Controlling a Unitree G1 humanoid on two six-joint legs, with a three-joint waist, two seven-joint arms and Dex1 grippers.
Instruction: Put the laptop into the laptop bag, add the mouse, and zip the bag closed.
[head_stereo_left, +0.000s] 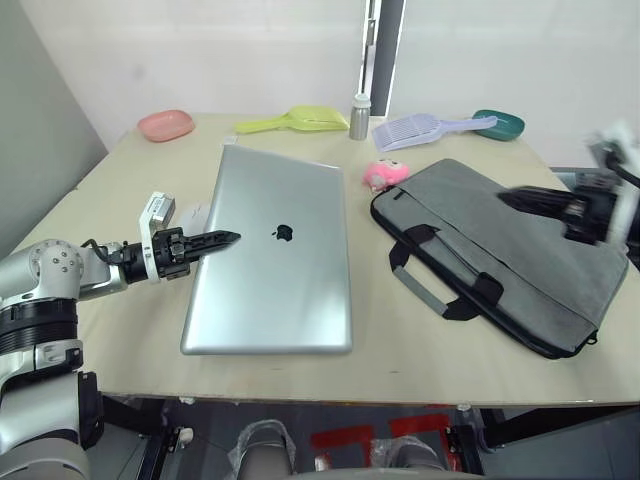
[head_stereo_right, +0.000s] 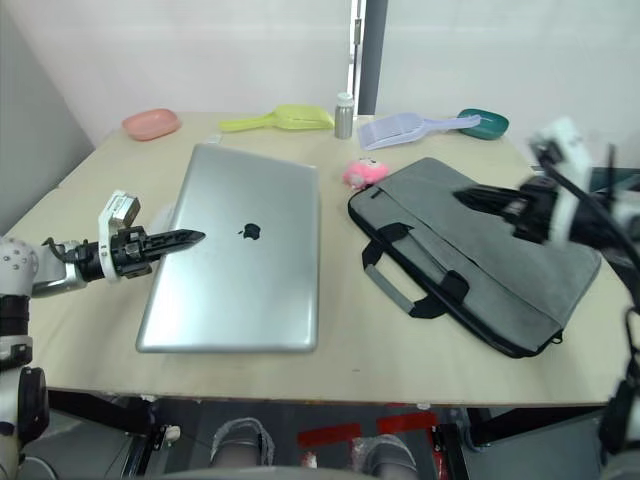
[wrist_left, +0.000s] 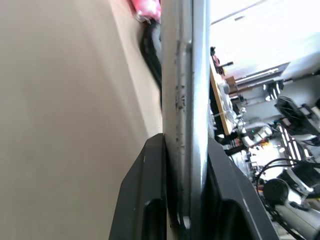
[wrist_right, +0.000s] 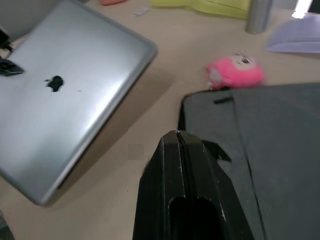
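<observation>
Gripping the laptop (head_stereo_left: 275, 258) at its left edge: left gripper (head_stereo_left: 222, 239) clamped on the metal, black fingers (wrist_left: 145, 200) pressed to both faces of the thin slab in the left wrist view. Held tilted and closed above the table (head_stereo_left: 120, 180), near its front edge, just left of centre, lid up. Further right, laptop bag (head_stereo_left: 500, 250) flat on its side, handles toward the laptop, close beside it; cannot tell how far the zip stands open. Above the bag's upper face, right gripper (head_stereo_right: 475, 198) hovering, fingers pressed together and holding nothing. Nothing packed yet, by the look of it: laptop still outside, bag untouched, zip still to be closed. Beyond, pink plush toy (head_stereo_left: 385, 174) just beside the bag's far corner. At the far edge, pink dish (head_stereo_left: 165, 125), yellow scoop (head_stereo_left: 295, 121), metal bottle (head_stereo_left: 359, 116), lilac scoop (head_stereo_left: 420, 128) and teal dish (head_stereo_left: 500, 124). Mouse not made out with certainty; something pale by the left wrist, too hidden to name.
</observation>
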